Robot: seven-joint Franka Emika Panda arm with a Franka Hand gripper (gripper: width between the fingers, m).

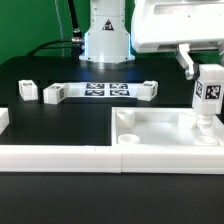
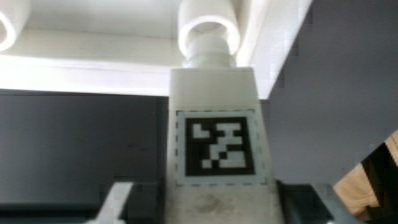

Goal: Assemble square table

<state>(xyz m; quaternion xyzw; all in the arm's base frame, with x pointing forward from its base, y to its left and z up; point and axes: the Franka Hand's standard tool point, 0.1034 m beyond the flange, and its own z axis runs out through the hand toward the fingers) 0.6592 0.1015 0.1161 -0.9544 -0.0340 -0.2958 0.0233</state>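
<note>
Fingers grip 1 upright leg, its tip at a corner hole of the top; best keep it plumb and centred, then press down lightly while turning.

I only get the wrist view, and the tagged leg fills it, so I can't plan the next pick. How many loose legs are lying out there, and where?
Observer: Three loose legs. One lies farthest to the exterior view's left. The other two lie at the two ends of the marker board.
Operator: And where over the tabletop is the leg I'm holding?
Observer: The leg in the gripper stands upright on the tabletop, at its end on the exterior view's right.
</note>
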